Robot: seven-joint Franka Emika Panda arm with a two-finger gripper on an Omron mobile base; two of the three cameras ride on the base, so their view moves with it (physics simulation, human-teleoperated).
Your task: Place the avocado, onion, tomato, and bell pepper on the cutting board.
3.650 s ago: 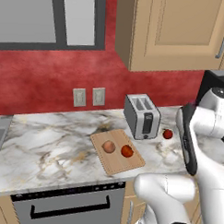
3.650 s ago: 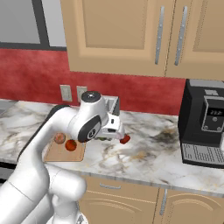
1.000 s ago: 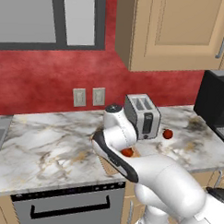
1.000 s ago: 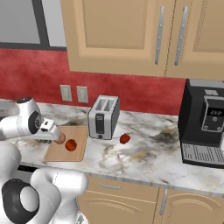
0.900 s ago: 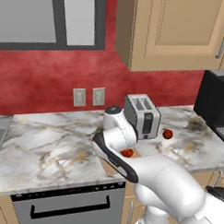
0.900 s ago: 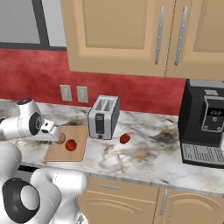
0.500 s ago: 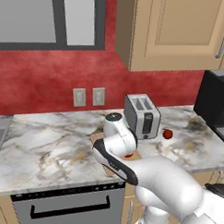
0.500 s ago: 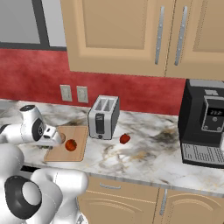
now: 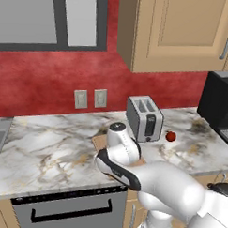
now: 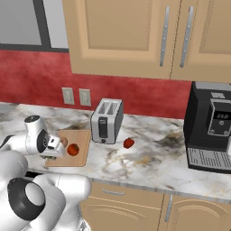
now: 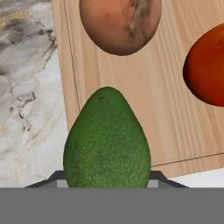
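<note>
The gripper [image 10: 57,145] clamps the avocado [image 11: 107,140] between its fingers, low over the near edge of the cutting board [image 11: 175,127]. The onion [image 11: 119,24] and the tomato [image 10: 73,149] sit on the board beyond it. The bell pepper [image 10: 129,143] lies on the marble counter [image 9: 44,145], right of the toaster [image 10: 106,120].

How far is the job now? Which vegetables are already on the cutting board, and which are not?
Done: the onion and the tomato lie on the cutting board. In hand: the avocado sits between the tips of the gripper, above the board's near edge. Left: the bell pepper lies on the counter beside the toaster.
</note>
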